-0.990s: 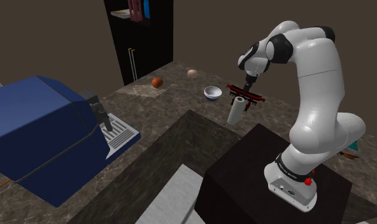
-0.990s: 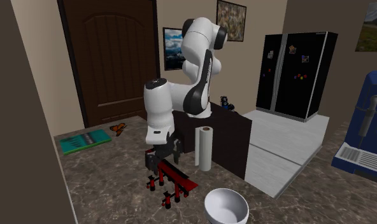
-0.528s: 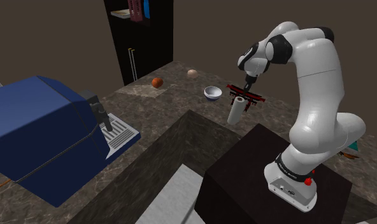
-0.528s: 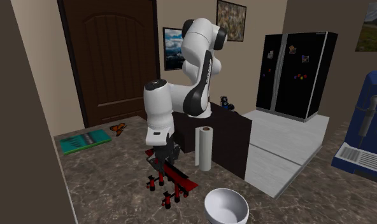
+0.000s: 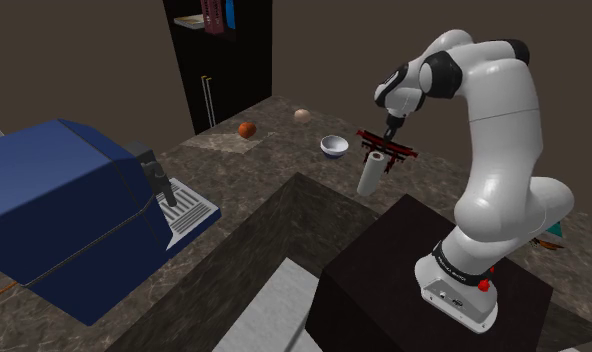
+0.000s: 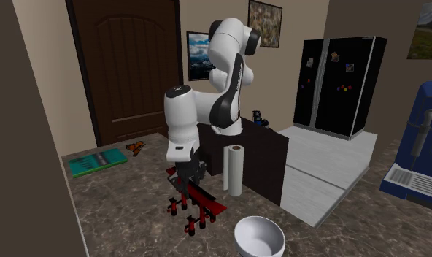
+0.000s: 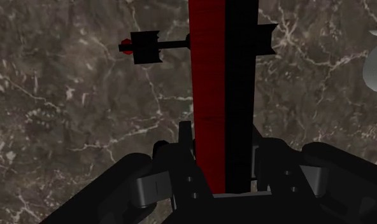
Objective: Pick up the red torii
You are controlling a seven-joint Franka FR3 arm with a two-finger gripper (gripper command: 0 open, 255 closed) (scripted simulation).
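Shoulder view, left to right. A blue machine (image 5: 54, 200) is noted at the far left on the dark marbled counter (image 5: 274, 165), with a ribbed tray (image 5: 191, 210) at its foot. A dark shelf unit (image 5: 224, 70) is seen behind. An orange-brown ball (image 5: 247, 129) and a pale ball (image 5: 302, 114) are set on the counter near the shelf. A white bowl (image 5: 334, 146) is placed further right. A white paper roll (image 5: 370, 175) is stood upright near it. The red torii (image 5: 399, 152) is found just behind the roll's top, directly under the gripper (image 5: 389, 133). The white arm (image 5: 499, 140) is mounted on a black stand (image 5: 384, 270).

Second exterior view, left to right. A teal flat item (image 6: 98, 162) and an orange butterfly-shaped thing (image 6: 135, 147) are noted on the counter, before a brown door (image 6: 127, 66). The gripper (image 6: 186, 182) is pointed straight down onto the torii (image 6: 207, 204). The roll (image 6: 233, 170) is stood beside it, the bowl (image 6: 258, 237) nearer the camera. A black fridge (image 6: 338, 84) is seen further right.

Wrist view. The torii's top beam (image 7: 209, 83), red on 1 face and black on the other, is clasped between the 2 fingers (image 7: 184, 153) of the gripper (image 7: 222, 162), which are closed against its sides. Whether its feet are clear of the counter cannot be told.
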